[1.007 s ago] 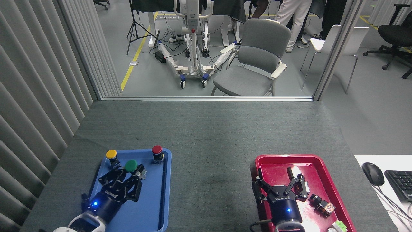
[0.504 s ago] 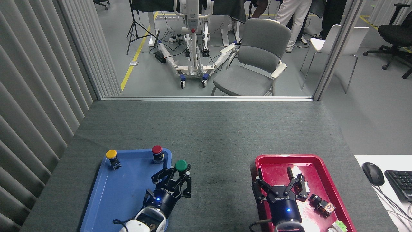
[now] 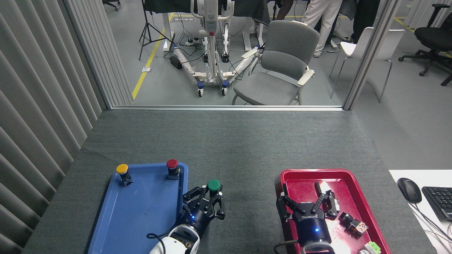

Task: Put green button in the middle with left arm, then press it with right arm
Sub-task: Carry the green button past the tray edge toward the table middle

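My left end effector [image 3: 211, 196] has its fingers closed around the green button [image 3: 213, 185], holding it over the bare grey tabletop [image 3: 233, 148] just off the right rim of the blue tray [image 3: 141, 211], toward the near edge. My right end effector [image 3: 306, 203] sits over the red tray [image 3: 356, 208] on the tray's left side, fingers spread wide, gripping nothing.

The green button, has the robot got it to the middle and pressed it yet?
Partly. The green button is out of the blue tray, gripped in the left end effector over the grey cover. It is not visibly set down. The right end effector hangs open over the red tray; pressing remains.
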